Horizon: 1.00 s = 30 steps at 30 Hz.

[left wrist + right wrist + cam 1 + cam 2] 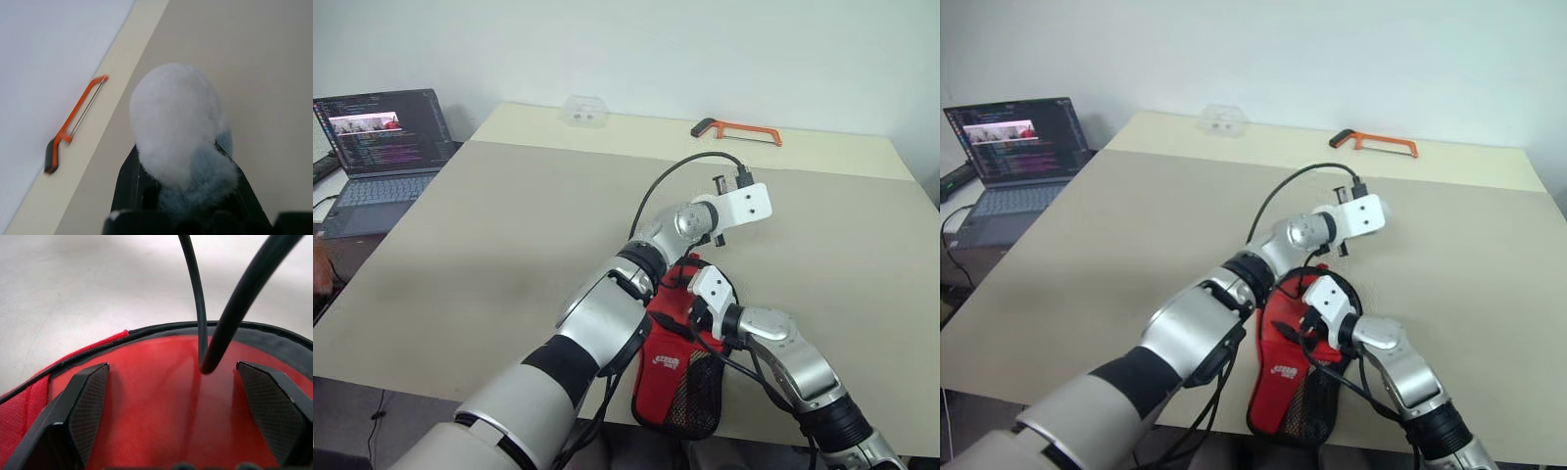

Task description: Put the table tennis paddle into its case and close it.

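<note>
The case [671, 367] lies at the table's near edge, red side with its black mesh pocket up, its lower end hanging over the edge. My right gripper [172, 365] is open, its fingers [83, 406] spread wide over a smooth red surface inside a black rim [161, 327]. I cannot tell whether that surface is the table tennis paddle's face or the case. My left arm reaches across to the right, and its gripper [180, 147] hangs just beyond the case's far end. Its black fingers [128, 181] are closed on a white fuzzy lump [171, 117] that I cannot identify.
An orange-framed hacksaw [736, 130] lies at the far edge of the table [509, 245]. A clear plastic box [585, 111] sits at the far left and an open laptop [384, 147] on a side surface to the left. One black cable hangs in a loop into the right wrist view.
</note>
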Tool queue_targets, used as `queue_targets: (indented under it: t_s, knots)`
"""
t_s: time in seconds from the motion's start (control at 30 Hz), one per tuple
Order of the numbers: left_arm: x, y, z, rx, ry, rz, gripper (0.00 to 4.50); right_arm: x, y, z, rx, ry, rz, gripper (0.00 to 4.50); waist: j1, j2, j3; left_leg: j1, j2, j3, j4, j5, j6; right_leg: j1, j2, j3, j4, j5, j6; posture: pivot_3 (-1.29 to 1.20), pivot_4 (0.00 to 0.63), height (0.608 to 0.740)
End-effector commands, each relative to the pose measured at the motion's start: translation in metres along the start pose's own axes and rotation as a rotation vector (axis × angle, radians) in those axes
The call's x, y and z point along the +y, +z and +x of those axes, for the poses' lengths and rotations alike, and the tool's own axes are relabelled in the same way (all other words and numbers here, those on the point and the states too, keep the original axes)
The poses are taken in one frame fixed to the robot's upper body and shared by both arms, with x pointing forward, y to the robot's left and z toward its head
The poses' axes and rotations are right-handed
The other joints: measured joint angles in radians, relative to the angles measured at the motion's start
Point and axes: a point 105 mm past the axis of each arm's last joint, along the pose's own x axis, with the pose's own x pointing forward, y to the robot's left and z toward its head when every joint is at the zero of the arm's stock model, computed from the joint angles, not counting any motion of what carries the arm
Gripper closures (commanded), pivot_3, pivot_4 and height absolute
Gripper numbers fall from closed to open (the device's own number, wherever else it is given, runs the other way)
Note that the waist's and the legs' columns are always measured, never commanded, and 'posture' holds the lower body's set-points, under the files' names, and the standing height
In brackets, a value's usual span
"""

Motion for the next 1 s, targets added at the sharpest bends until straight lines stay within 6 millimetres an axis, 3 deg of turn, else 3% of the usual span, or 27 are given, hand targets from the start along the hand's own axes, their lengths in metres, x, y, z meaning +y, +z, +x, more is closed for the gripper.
queue_targets:
  t_s: [0.03,0.13,0.3,0.47,0.8,0.83,1.0]
  knots:
    - [-0.034,0.041,0.01,-0.166,-0.129,0.048,3.96,0.022,-0.061,-0.001,0.238,0.043,0.093,0.0,0.0,0.0,0.0,0.0,0.0,0.0,0.0,0.0,0.0,0.0,0.0,0.0,0.0,0.0,0.0,0.0,0.15,0.74]
    - [-0.048,0.042,0.01,-0.19,-0.187,0.029,3.96,0.022,-0.061,0.0,0.238,0.042,0.095,0.0,0.0,0.001,0.0,0.0,0.0,0.0,0.0,0.0,0.0,0.0,0.0,0.0,0.0,0.0,0.0,0.0,0.15,0.74]
    - [-0.076,0.024,0.006,-0.14,-0.352,0.006,3.96,0.022,-0.062,0.001,0.239,0.041,0.093,0.0,-0.004,0.001,-0.001,0.0,0.0,0.0,0.0,0.0,0.0,0.0,0.0,0.0,0.0,0.0,0.0,0.0,0.15,0.74]
    - [-0.08,0.008,0.0,-0.093,-0.403,-0.012,3.96,0.02,-0.064,0.001,0.242,0.039,0.093,0.0,-0.007,0.002,-0.002,0.0,0.0,0.0,0.0,-0.001,0.002,0.0,0.0,0.0,0.0,0.0,0.0,0.0,0.15,0.74]
    - [-0.064,0.007,-0.004,-0.083,-0.401,-0.076,0.27,0.018,-0.065,0.005,0.243,0.045,0.086,0.0,-0.016,0.003,-0.003,0.001,0.0,-0.001,0.0,-0.001,0.002,0.001,0.0,-0.001,0.001,0.0,0.0,0.0,0.15,0.74]
    - [-0.062,0.006,-0.004,-0.084,-0.396,-0.071,0.05,0.018,-0.065,0.005,0.243,0.046,0.086,0.0,-0.016,0.003,-0.003,0.001,0.0,-0.001,0.0,-0.001,0.002,0.001,0.0,-0.001,0.001,0.0,0.0,0.0,0.15,0.74]
    - [-0.052,0.002,-0.011,-0.084,-0.413,-0.038,0.05,0.016,-0.066,0.004,0.249,0.05,0.084,0.0,-0.018,0.003,-0.003,0.001,0.0,-0.001,0.0,-0.001,0.002,0.001,0.0,-0.001,0.001,0.0,0.0,0.0,0.15,0.74]
